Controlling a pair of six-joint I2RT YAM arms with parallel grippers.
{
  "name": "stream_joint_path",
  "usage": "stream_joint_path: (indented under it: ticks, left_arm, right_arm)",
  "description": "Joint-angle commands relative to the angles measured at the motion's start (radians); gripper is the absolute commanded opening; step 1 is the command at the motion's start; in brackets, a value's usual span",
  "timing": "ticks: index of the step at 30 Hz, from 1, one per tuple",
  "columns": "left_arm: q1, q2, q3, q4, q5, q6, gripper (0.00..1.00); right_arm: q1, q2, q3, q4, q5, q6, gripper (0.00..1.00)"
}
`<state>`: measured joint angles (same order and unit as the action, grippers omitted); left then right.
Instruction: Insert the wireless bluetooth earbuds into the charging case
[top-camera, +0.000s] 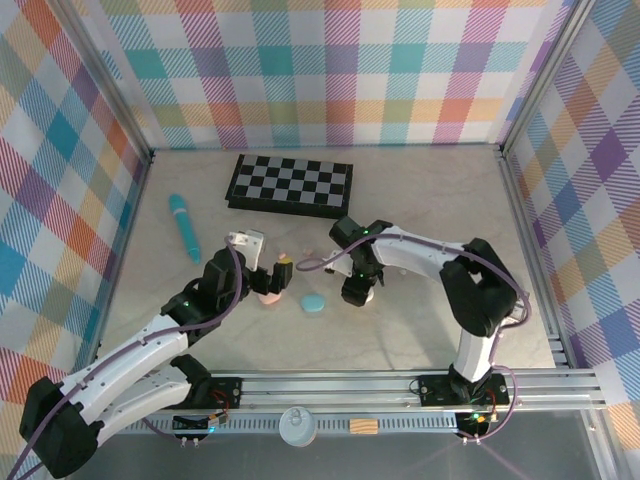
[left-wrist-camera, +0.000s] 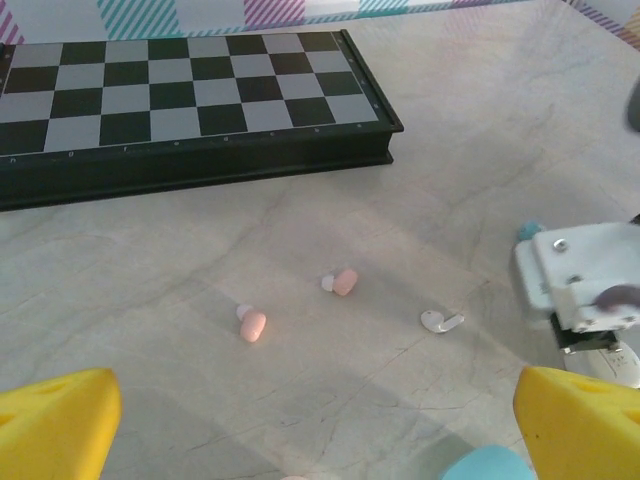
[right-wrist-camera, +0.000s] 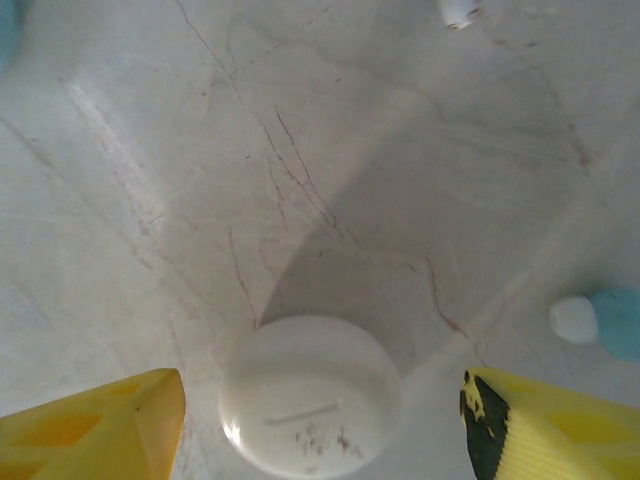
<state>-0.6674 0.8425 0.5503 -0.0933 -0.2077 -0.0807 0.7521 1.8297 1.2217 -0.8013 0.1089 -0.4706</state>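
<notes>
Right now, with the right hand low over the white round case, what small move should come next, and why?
Probably close the right hand on the white round case. It lies flat on the table between the yellow fingers, with a gap on each side, so nothing is gripped yet. Earbuds lie loose on the table, so the case likely needs securing first.

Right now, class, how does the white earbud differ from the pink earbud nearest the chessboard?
Colour: the white earbud is white all over; the pink earbud is pink with a pale tip.
Shape: the white earbud has a short stem; the pink earbud is a stubby bean.
Place: the pink earbud lies closer to the chessboard than the white earbud does.
Shared: both are tiny and lie loose on the table.
</notes>
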Motion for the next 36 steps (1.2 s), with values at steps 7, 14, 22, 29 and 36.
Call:
stream_joint_path:
  ticks: [7,14,22,29,36]
  left_arm:
    - [-0.008,-0.020,0.022,-0.028,-0.055,0.058,1.00]
    - [-0.008,-0.009,0.022,-0.025,-0.037,0.054,1.00]
    - [-0.008,0.020,0.026,0.016,0.000,0.046,1.00]
    - [-0.032,0.054,-0.038,0.169,0.004,0.030,1.00]
    - [-0.174,0.212,-0.063,0.362,-0.069,-0.049,1.00]
  right_arm:
    - [-0.003,0.060,0.033,-0.047,-0.005,-0.045,0.62]
    - [-0.004,0.060,0.030,-0.049,0.000,-0.009,0.48]
    - [-0.057,-0.043,-0.010,-0.004,-0.064,0.146,0.43]
    - [-0.144,-0.154,-0.066,0.062,-0.177,0.362,0.44]
    - [-0.204,-0.256,-0.151,0.229,-0.251,0.732,0.39]
